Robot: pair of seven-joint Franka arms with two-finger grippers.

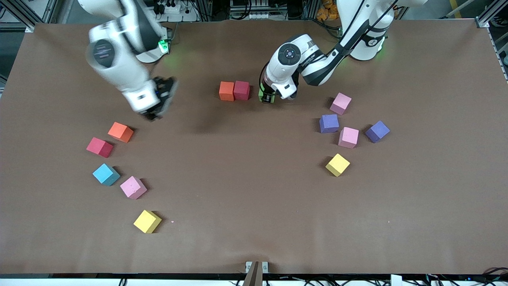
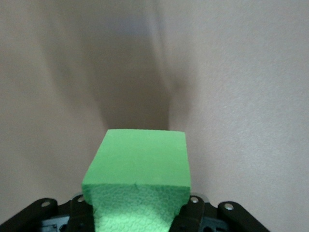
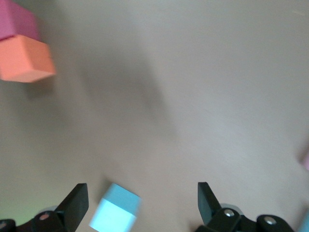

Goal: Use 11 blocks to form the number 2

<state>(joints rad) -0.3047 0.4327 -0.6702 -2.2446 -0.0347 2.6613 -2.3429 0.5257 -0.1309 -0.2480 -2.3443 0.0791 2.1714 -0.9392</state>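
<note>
The left hand is closed on a green block and holds it low over the brown counter, just beside a short row of two blocks — an orange block and a red block that touch each other. In the left wrist view the green block sits between the two dark fingers.

The right hand is up in the air over the counter at the right arm's end, with its fingers wide apart and nothing between them.

Loose blocks lie in two groups. Toward the right arm's end: an orange one, a red one, a light blue one, a pink one and, nearest to the front camera, a yellow one. Toward the left arm's end: a pink block, a purple block, another pink block, a second purple block and a yellow block.

Of the number 2 only the two touching blocks stand on the counter so far — the green one is not yet set down beside them.
</note>
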